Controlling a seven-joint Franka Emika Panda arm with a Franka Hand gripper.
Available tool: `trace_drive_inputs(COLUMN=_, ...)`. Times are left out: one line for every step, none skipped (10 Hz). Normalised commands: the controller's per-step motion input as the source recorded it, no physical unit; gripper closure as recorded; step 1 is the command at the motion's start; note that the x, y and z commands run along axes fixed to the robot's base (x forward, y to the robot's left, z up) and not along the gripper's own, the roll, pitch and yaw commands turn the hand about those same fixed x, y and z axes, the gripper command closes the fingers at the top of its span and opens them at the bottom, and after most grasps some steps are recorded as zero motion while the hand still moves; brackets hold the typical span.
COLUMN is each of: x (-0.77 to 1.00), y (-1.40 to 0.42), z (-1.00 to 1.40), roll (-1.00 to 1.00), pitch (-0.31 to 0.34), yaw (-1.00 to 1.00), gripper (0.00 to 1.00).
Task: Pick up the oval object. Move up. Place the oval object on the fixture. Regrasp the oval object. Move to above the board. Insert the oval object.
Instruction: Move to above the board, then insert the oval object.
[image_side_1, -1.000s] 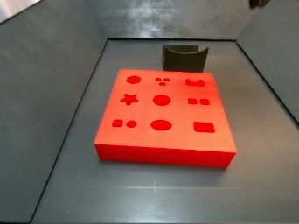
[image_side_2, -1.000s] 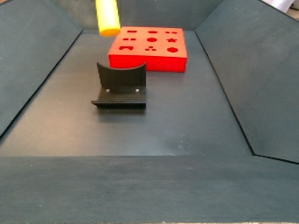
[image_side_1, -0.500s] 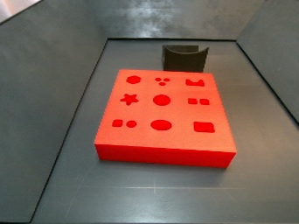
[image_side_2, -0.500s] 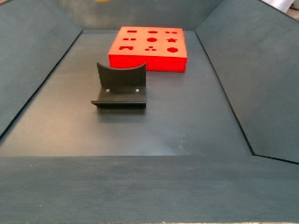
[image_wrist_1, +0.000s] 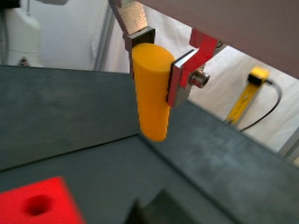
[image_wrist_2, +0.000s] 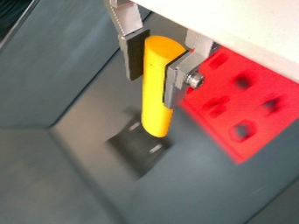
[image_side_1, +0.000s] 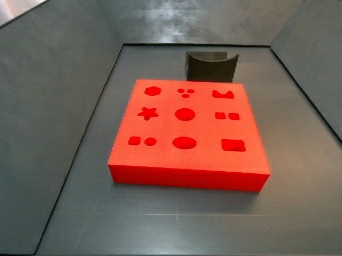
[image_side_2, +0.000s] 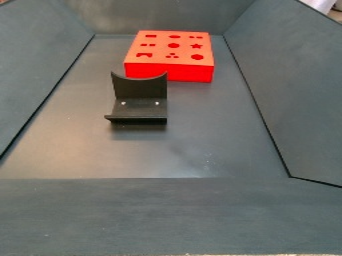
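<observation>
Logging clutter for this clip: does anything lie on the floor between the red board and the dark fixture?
No. In a side view, bare grey floor separates the board from the fixture. The gripper, out of both side views, holds the oval peg.

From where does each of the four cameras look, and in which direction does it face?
Wrist view: on the arm, facing past the pincer, shut on the oval object.
Wrist view: the same pincer, above the fixture and board.
Side view: above the board, fixture behind; no robot.
Side view: opposite end, fixture nearer.
</observation>
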Motion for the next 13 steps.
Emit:
trace_drive_inputs(x=-0.67, y=-1.0, z=0.17, roll=-1.0, pitch=-0.133, yaw=-0.14, gripper=1.0)
trace_drive_inputs(x=-0.69, y=-1.0, z=0.17, roll=-1.0, pitch=-0.133, yaw=-0.15, gripper=1.0)
trace_drive_inputs(x=-0.72, y=-1.0, z=0.17, roll=-1.0, pitch=-0.129, yaw=-0.15, gripper=1.0)
trace_drive_inputs(x=-0.56, y=-0.71, z=0.12, roll=-1.0, pitch=-0.134, yaw=-0.16, gripper=1.0)
trace_drive_inputs(x=-0.31, y=-0.33, z=0.05, roll=-1.0, pitch=-0.131, yaw=-0.15, gripper=1.0)
trace_drive_inputs(x=-0.19, y=-0.18, z=0.03, roll=-0.82, pitch=-0.093, yaw=-0.12, gripper=1.0)
trace_drive_inputs(x=-0.11, y=-0.08, z=0.01, roll=-0.51, pitch=-0.051, yaw=-0.06, gripper=1.0)
trace_drive_inputs(x=-0.07, y=-0.04, z=0.0, roll=-0.32, pitch=-0.036, yaw=-0.03, gripper=1.0)
trace_drive_inputs(x=-0.04, y=-0.02, z=0.0, roll=-0.21, pitch=-0.022, yaw=-0.03, gripper=1.0)
trace_drive_inputs(x=-0.04, y=0.0, z=0.0, roll=0.0, pitch=0.0, yaw=0.0, gripper=1.0)
trace_drive_inputs(x=0.03, y=-0.05, z=0.0, roll=0.0, pitch=0.0, yaw=0.0, gripper=1.0)
trace_drive_inputs(x=-0.12, y=-0.27, z=-0.51, roll=-0.03, pitch=-0.154, yaw=0.02, gripper=1.0)
trace_drive_inputs(x=0.51, y=-0.23, z=-0.89, roll=-0.11, pitch=-0.003, yaw=0.32, gripper=1.0)
